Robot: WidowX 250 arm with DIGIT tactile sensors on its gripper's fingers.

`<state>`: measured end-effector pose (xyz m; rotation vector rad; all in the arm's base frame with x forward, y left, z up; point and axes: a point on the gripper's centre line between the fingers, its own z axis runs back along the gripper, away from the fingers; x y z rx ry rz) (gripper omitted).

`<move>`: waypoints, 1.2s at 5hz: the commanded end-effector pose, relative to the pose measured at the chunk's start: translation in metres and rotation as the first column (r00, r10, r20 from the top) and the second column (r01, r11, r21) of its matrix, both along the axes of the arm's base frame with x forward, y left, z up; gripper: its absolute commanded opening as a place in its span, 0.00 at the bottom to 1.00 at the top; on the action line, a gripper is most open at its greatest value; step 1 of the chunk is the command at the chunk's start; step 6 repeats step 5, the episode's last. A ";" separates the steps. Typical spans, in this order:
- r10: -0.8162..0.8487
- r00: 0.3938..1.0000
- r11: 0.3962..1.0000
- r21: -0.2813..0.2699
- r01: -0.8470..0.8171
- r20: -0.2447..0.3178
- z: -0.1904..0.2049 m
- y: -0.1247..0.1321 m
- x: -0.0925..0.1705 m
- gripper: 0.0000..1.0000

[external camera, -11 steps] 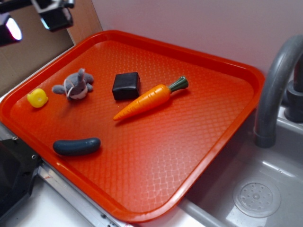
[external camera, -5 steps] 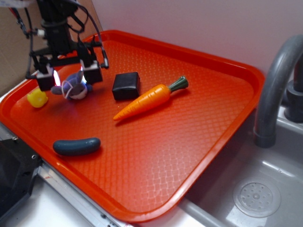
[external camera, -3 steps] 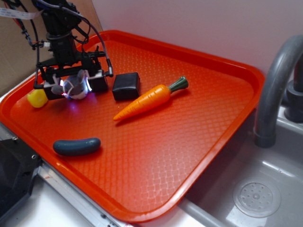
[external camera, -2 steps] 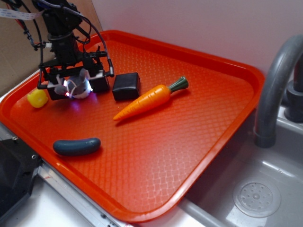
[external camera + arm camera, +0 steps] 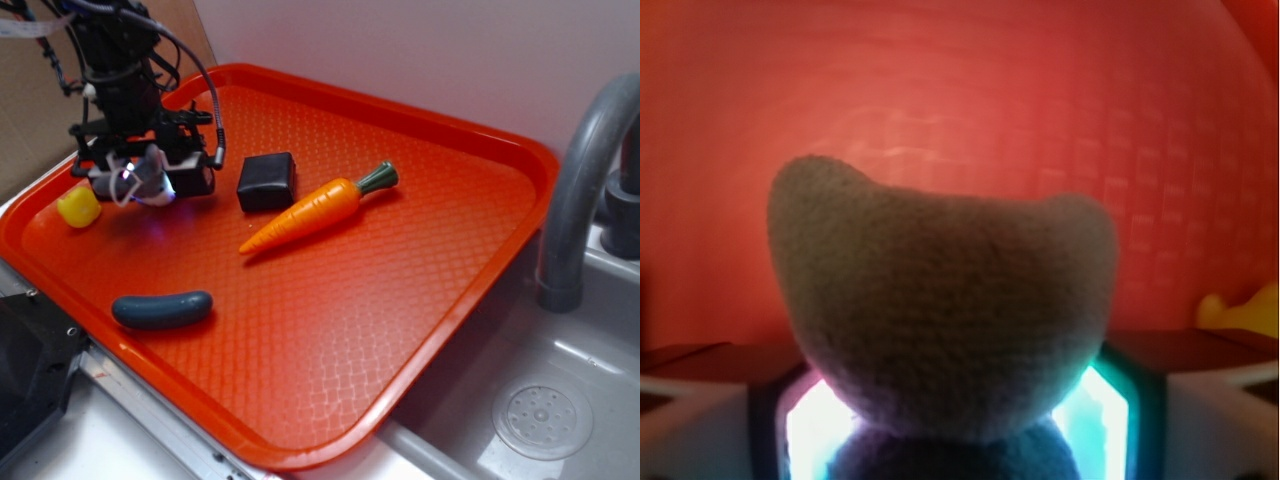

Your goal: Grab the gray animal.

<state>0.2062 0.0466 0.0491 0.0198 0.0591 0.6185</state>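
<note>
The gray animal, a small fuzzy plush, is pinched between the two fingers of my gripper over the left part of the orange tray. In the wrist view its rounded gray body fills the middle of the frame. The glowing pads press against it from both sides, so the gripper is shut on it. Whether the plush still touches the tray is hidden by the fingers.
A small yellow toy lies just left of the gripper. A black block sits close on its right, then a carrot. A dark gray-blue sausage piece lies nearer the front. Faucet and sink stand at the right.
The gripper came down around the gray animal and shut on it. It has now shifted slightly left with the plush between its fingers.
</note>
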 end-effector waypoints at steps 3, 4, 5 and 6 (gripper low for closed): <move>-0.437 0.873 0.883 -0.081 0.462 0.217 0.127 -0.056 0.007 0.00; -0.463 0.847 0.867 -0.068 0.494 0.261 0.144 -0.066 0.001 0.00; -0.536 0.796 0.815 -0.075 0.575 0.280 0.157 -0.071 -0.003 0.00; -0.536 0.796 0.815 -0.075 0.575 0.280 0.157 -0.071 -0.003 0.00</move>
